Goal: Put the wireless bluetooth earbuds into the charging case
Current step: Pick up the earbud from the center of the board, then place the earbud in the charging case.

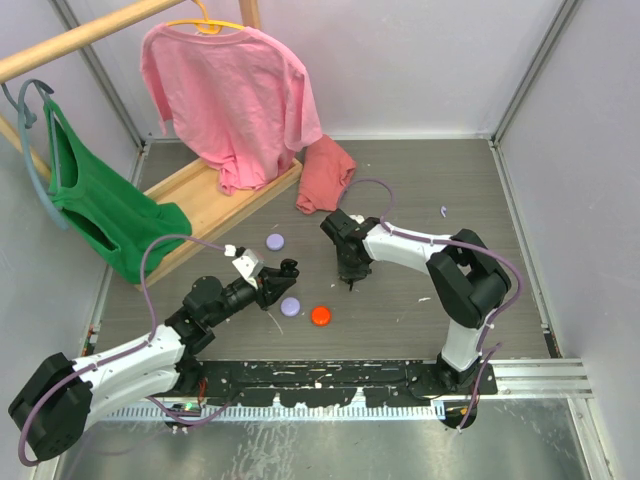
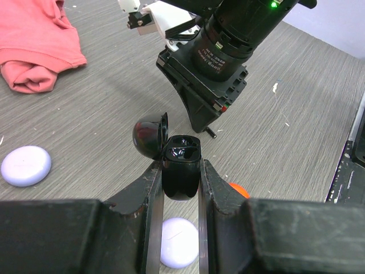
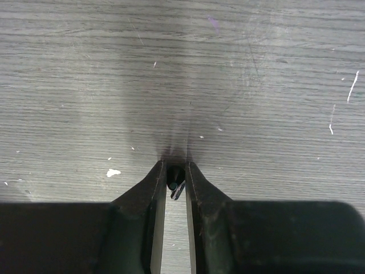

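Earbud [image 3: 174, 184], black, sits pinched in the right gripper [image 3: 174, 170] low over the table [image 3: 256, 85]; the open charging case [image 2: 181, 177], clamped upright by the left gripper [image 2: 181, 166], stands just to its left.

Black earbud [image 3: 175, 182] is mostly hidden, pinched between the right gripper [image 3: 175, 169] fingers. Only a dark tip shows, and it's too small to make out from the top view. Charging case [image 2: 181, 149] sides are covered by the left gripper [image 2: 179, 168] fingers clamping it, and glare inside leaves the contents unclear. Orange puck [image 2: 238, 190] is mostly behind a finger. Near lavender puck [image 2: 178, 242] is partly hidden. Red cloth [image 2: 34, 45] is cut off far left.
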Robot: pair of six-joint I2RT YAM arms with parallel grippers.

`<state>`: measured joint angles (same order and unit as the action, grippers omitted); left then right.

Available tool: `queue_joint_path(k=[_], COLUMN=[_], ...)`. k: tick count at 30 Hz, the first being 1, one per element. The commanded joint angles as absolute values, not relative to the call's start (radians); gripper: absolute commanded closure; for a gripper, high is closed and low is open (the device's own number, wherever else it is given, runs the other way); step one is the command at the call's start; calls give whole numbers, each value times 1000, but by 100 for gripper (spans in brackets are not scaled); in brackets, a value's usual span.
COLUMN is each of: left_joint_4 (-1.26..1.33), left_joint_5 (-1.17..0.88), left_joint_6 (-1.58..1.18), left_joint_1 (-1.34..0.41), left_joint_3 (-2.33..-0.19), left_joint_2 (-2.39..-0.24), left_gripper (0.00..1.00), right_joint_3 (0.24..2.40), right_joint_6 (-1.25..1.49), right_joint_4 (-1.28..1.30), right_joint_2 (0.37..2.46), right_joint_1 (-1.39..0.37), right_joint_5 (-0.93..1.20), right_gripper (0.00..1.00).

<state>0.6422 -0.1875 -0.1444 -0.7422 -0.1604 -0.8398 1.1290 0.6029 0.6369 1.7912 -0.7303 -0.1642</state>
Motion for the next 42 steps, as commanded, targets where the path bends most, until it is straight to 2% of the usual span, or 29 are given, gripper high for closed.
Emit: queue_joint_path(k=[1, 20, 30, 42], left_joint_4=[713, 844, 936, 1046], left_joint_5=[-188, -145, -197, -279], left_joint_6=[-142, -93, -32, -31], left_joint_1=[-744, -744, -743, -744], left_joint_3=[-152, -142, -180, -218], left_joint_2=[-823, -811, -850, -863], left_gripper=[100, 99, 99, 98], right_joint_3=[1125, 1123, 1063, 933], right_joint_6=[605, 448, 296, 172], right_joint_4=[628, 406, 148, -174], right_joint_2=[1719, 1376, 1165, 1083], right_joint_1=[-744, -869, -945, -1076], right_joint_5=[-189, -352, -313, -233], right_gripper=[83, 84, 83, 82])
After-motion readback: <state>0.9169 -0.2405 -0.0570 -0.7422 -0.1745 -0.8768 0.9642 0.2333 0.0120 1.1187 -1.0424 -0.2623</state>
